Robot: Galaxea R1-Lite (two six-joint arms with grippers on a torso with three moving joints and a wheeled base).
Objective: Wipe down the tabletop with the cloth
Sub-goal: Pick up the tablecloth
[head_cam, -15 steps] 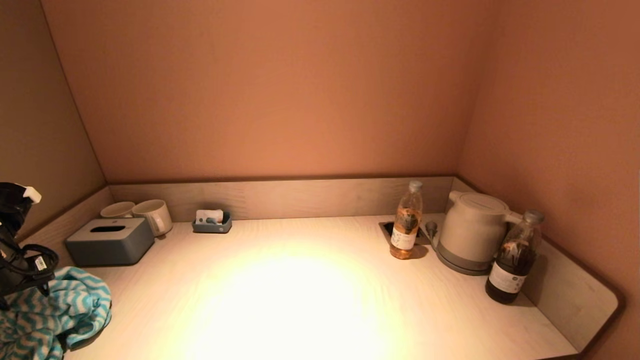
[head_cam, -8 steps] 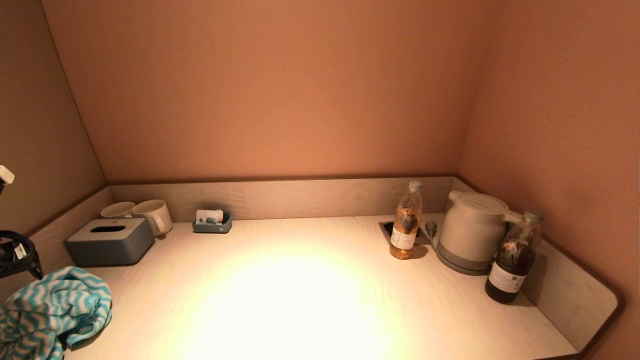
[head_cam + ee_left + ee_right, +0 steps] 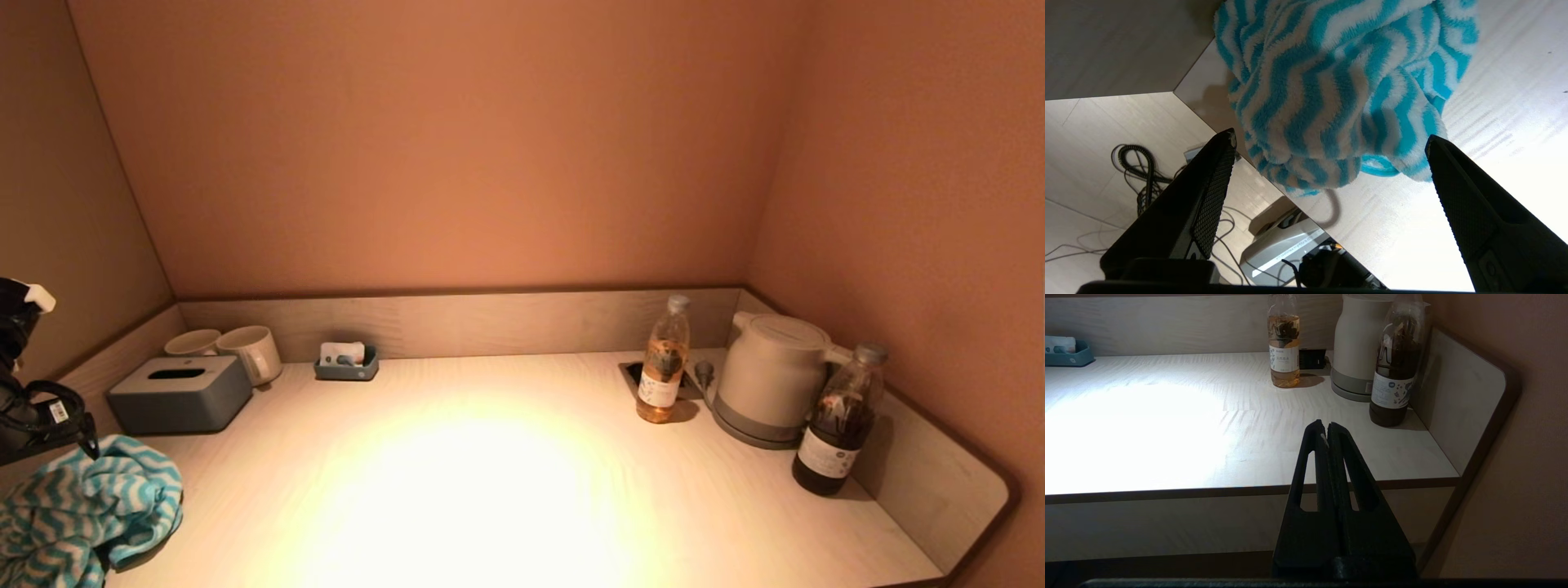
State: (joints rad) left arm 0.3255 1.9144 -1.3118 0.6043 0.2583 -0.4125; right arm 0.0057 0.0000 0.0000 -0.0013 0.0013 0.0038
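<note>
The left gripper [image 3: 1331,143] hangs spread wide above the bunched cloth [image 3: 1339,81] at the surface's [image 3: 490,490] front-left corner, grasping nothing. The right gripper [image 3: 1327,430] sits clenched, empty, off the front edge.

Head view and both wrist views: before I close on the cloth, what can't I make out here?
- Cloth: head view's edge cuts off its near-left part.
- Left gripper: open over the cloth; head view's edge crops it.
- Right gripper: shut, below the tabletop front; outside the head view.
- Tabletop centre: glare hides any dirt.
</note>
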